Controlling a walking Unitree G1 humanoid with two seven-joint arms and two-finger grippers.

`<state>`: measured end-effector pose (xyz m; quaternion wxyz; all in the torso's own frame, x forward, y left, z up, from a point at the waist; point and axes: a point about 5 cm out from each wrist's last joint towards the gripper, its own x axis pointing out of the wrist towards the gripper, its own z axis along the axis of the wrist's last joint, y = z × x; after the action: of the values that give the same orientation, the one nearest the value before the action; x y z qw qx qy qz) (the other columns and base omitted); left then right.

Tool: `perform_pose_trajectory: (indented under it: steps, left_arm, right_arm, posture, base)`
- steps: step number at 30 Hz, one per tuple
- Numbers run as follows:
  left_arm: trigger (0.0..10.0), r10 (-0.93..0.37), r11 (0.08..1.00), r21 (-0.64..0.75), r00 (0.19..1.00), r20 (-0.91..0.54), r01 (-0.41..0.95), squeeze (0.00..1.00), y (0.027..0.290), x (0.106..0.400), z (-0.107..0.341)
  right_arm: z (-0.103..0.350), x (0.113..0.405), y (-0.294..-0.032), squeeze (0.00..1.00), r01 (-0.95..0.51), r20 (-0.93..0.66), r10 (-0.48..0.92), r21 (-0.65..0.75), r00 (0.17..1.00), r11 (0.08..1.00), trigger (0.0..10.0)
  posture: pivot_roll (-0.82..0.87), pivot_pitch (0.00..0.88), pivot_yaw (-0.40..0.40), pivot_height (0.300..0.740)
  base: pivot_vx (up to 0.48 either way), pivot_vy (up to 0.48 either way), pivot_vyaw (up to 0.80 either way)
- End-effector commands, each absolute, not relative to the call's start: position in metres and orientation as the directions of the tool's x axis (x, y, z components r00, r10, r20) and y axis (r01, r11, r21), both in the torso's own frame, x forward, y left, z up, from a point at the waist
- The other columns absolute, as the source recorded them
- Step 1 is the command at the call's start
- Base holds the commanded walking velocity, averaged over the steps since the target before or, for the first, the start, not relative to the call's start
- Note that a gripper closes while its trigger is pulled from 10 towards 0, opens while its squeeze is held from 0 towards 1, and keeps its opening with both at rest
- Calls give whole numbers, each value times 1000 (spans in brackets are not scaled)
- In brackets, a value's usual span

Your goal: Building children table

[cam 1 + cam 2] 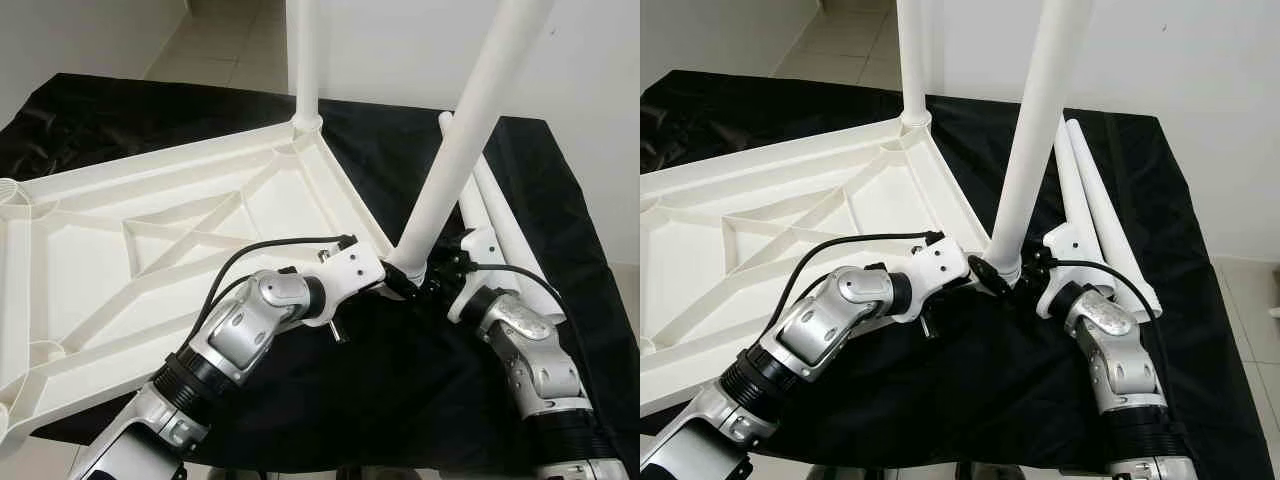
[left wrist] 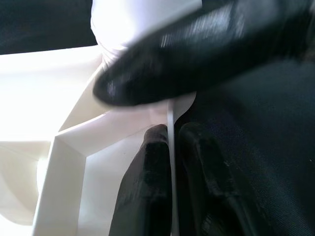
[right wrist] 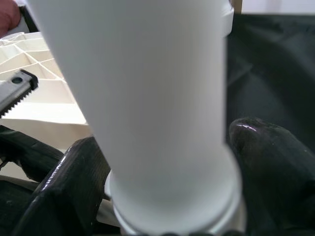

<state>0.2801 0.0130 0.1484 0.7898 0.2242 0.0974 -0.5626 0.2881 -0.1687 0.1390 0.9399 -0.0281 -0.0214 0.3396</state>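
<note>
The white tabletop (image 1: pixel 120 250) lies upside down on a black cloth, its ribbed underside up. One white leg (image 1: pixel 305 60) stands upright in the far corner socket. A second white leg (image 1: pixel 460 140) leans to the right, its lower end at the tabletop's near right corner. My right gripper (image 1: pixel 428 272) is shut on this leg's base, and the leg (image 3: pixel 147 98) sits between its fingers in the right wrist view. My left gripper (image 1: pixel 392 284) is shut on the tabletop's thin rim (image 2: pixel 171 115) at that same corner, right beside the leg's foot.
Two spare white legs (image 1: pixel 1100 210) lie side by side on the black cloth (image 1: pixel 400 380) at the right. The cloth-covered surface ends near a white wall (image 1: pixel 600 80) at the right. Tiled floor (image 1: pixel 215 45) lies beyond the far left edge.
</note>
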Motion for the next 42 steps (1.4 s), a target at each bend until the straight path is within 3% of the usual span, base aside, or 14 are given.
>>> perform_pose_trajectory:
  steps: [1, 15, 16, 17, 18, 19, 21, 22, 23, 33, 42]
  left_arm:
    - [10000, -842, 214, 167, 268, -469, 963, 0, 10, 271, 131]
    - [10000, -843, 216, 176, 274, -462, 961, 0, 10, 273, 134]
    - [10000, -843, 215, 176, 273, -463, 961, 0, 10, 273, 134]
    - [10000, -843, 215, 176, 273, -463, 961, 0, 10, 273, 134]
    - [10000, -843, 214, 175, 272, -464, 961, 0, 10, 273, 134]
    - [10000, -843, 213, 175, 272, -464, 961, 0, 10, 272, 134]
    - [10000, -843, 213, 174, 271, -464, 961, 0, 10, 273, 134]
    - [10000, -844, 213, 175, 271, -464, 961, 0, 10, 273, 134]
    - [10000, -843, 213, 175, 271, -464, 961, 0, 10, 273, 134]
    - [10000, -844, 210, 172, 268, -465, 962, 0, 9, 271, 133]
    - [10000, -841, 215, 156, 264, -471, 964, 0, 15, 266, 130]
  right_arm:
    - [132, 289, -167, 0, -623, 12, 625, -63, 781, 780, 10000]
    - [122, 301, -162, 0, -574, 29, 576, -42, 817, 817, 10000]
    - [123, 303, -163, 0, -570, 37, 571, -39, 820, 821, 8941]
    - [123, 303, -163, 0, -570, 37, 571, -39, 820, 821, 8941]
    - [125, 305, -164, 0, -569, 46, 571, -43, 820, 821, 4902]
    - [126, 306, -166, 0, -567, 53, 569, -47, 821, 822, 4431]
    - [127, 307, -167, 0, -566, 56, 568, -51, 821, 823, 4431]
    - [127, 308, -168, 0, -565, 58, 568, -53, 821, 823, 3059]
    - [128, 309, -170, 0, -565, 60, 568, -54, 821, 823, 0]
    - [131, 308, -171, 0, -557, 72, 560, -56, 826, 829, 0]
    - [133, 299, -157, 0, -424, 101, 425, -27, 900, 905, 0]
  posture:
    - [4, 129, -13, 740]
    - [11, 129, -14, 740]
    - [12, 129, -15, 740]
    - [12, 129, -15, 740]
    - [12, 128, -15, 740]
    - [12, 128, -15, 740]
    - [11, 128, -16, 740]
    - [12, 128, -18, 740]
    - [12, 128, -18, 740]
    - [12, 125, -22, 740]
    - [17, 121, -31, 740]
  base:
    - [0, 0, 0]
    - [0, 0, 0]
    - [0, 0, 0]
    - [0, 0, 0]
    - [0, 0, 0]
    - [0, 0, 0]
    - [0, 0, 0]
    - [0, 0, 0]
    - [0, 0, 0]
    - [0, 0, 0]
    - [0, 0, 0]
